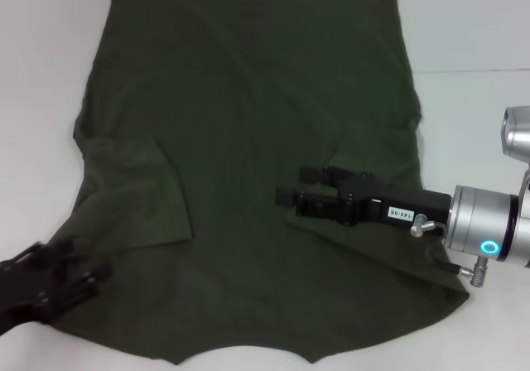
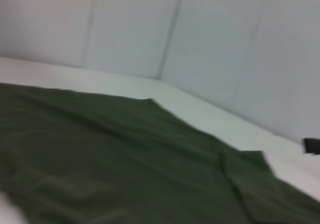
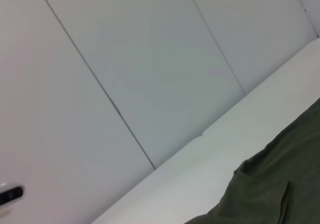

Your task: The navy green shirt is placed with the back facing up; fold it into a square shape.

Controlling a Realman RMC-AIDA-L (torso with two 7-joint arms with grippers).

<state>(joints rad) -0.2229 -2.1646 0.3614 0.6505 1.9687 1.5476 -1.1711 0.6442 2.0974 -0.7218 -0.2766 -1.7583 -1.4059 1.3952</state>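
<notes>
Near hem: our left pincer (image 1: 50, 288) moves above it, wide open.
Right pincer (image 1: 302, 185): spread above shirt.
Navy green shirt (image 1: 248, 114): soft, limp; we'd pinch edges.

Shirt edge, bench strip and panelled wall.
The navy green shirt (image 3: 270, 191) fills one corner of the right wrist view, its dark fabric lying in soft folds with a sewn edge (image 3: 285, 201) showing near its border. It rests on the white bench (image 3: 215, 156), whose bare strip runs along the foot of a pale grey wall (image 3: 150, 69) divided by thin dark seams. A small dark-and-white object (image 3: 10, 194) sits at the picture's edge, too cropped to identify.
</notes>
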